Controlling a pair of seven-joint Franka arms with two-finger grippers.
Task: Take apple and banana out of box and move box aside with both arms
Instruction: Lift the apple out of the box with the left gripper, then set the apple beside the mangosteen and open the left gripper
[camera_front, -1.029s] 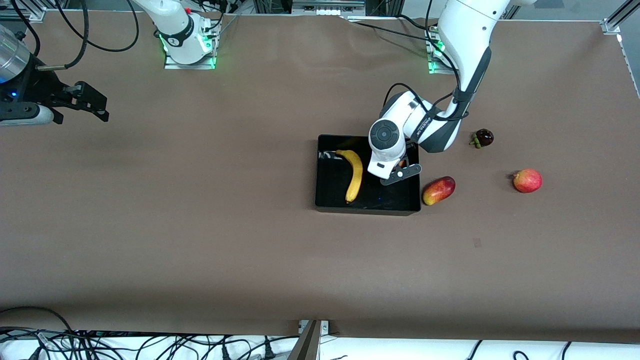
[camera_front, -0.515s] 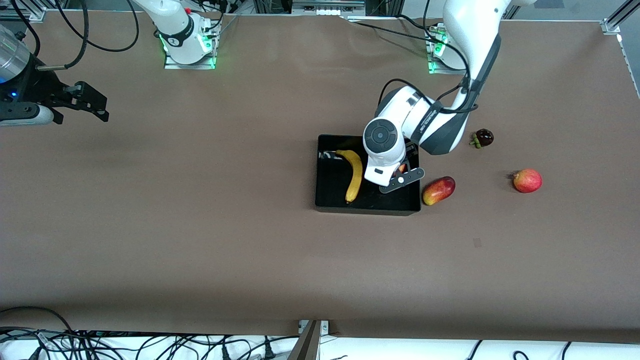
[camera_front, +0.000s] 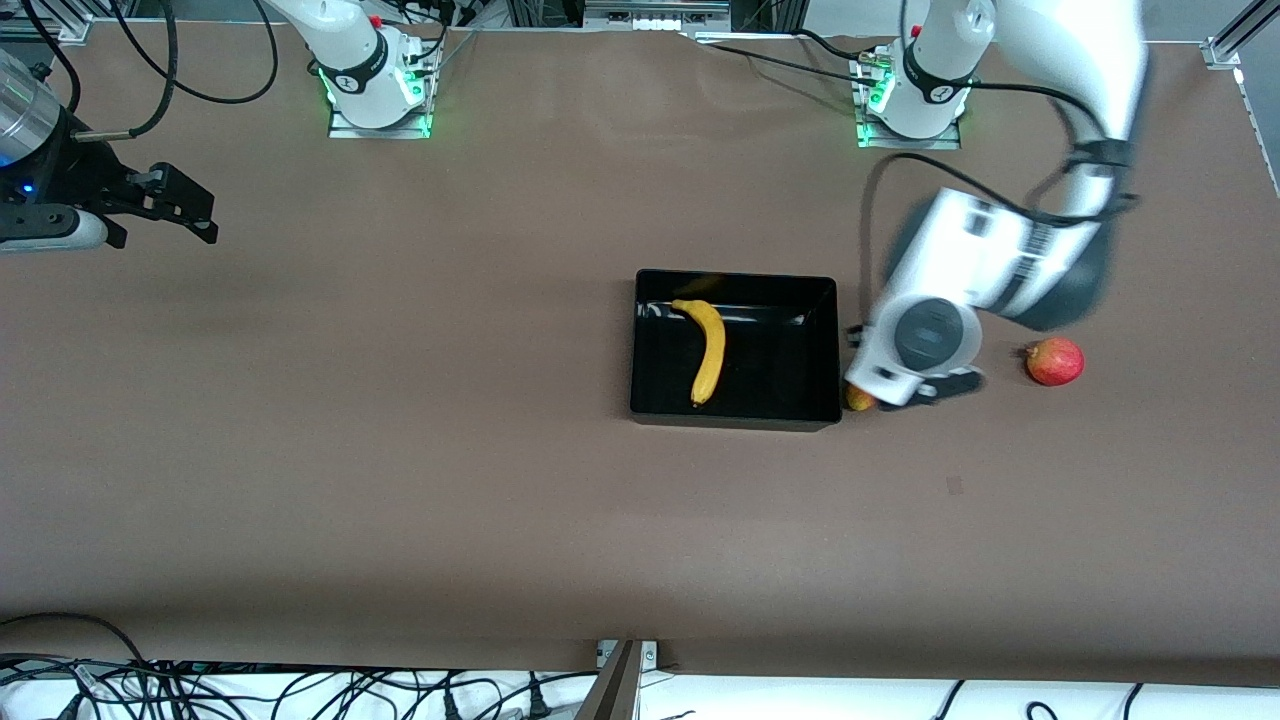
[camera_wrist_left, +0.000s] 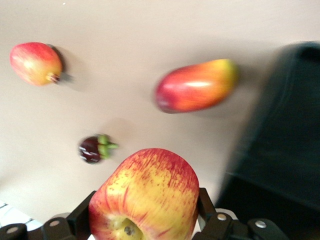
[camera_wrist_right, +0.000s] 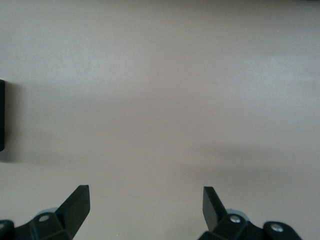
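The left tool (camera_wrist_left: 145, 220) pinches an apple (camera_wrist_left: 145, 195) between its two black fingers (camera_wrist_left: 80, 215), red with yellow patches; it hangs over the bare desk (camera_front: 400, 450) just beside the box (camera_front: 735, 415), at the wall toward the left arm's end; in the front view the arm's wrist covers the tool and the apple. Under it on the desk lie a mango (camera_wrist_left: 195, 86) next to the box wall, a small dark fruit with a green stem (camera_wrist_left: 95, 148), and a pomegranate lying on the desk toward the left arm's end. The banana (camera_front: 707, 348) lies in the box, on its floor toward the right arm's end. The right tool (camera_wrist_right: 145, 207) waits with fingers spread wide over bare desk at the right arm's end, well apart from the box.
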